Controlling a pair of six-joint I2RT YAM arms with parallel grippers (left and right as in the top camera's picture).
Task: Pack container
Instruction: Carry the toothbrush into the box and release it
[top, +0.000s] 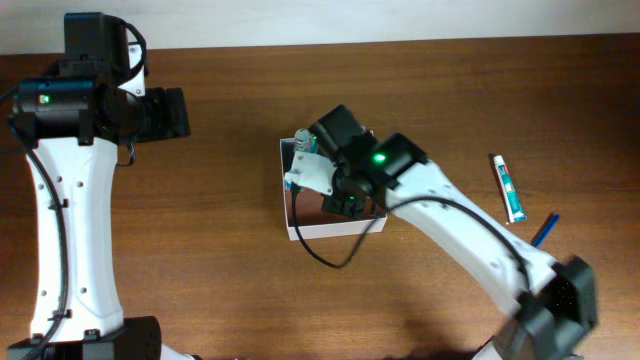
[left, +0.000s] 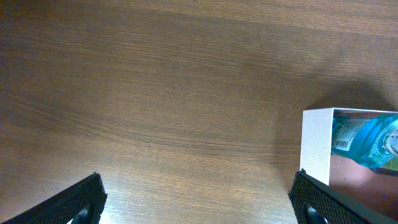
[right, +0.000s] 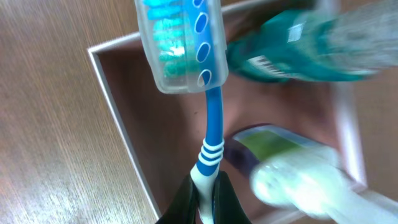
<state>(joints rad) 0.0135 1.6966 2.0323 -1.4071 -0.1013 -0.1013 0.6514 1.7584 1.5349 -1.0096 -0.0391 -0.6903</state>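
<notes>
The container (top: 330, 229) sits near the middle of the bench (top: 200, 260), directly beneath the right tool (right: 205, 202). The left tool (left: 200, 208) hangs spread and empty over bare wood, well to one side. The right tool pinches the handle of a capped toothbrush (right: 213, 118), whose long axis runs straight out from the fingers over the box's reddish floor beside a teal bottle (right: 298, 43), so a straight descent should land it inside.

Nothing legible here, no words, no numbers. The teal bottle (left: 367, 138) in the container (left: 316, 144) shows a barcode, digits blurred. Print on the tube (top: 509, 188) is too small to read.
</notes>
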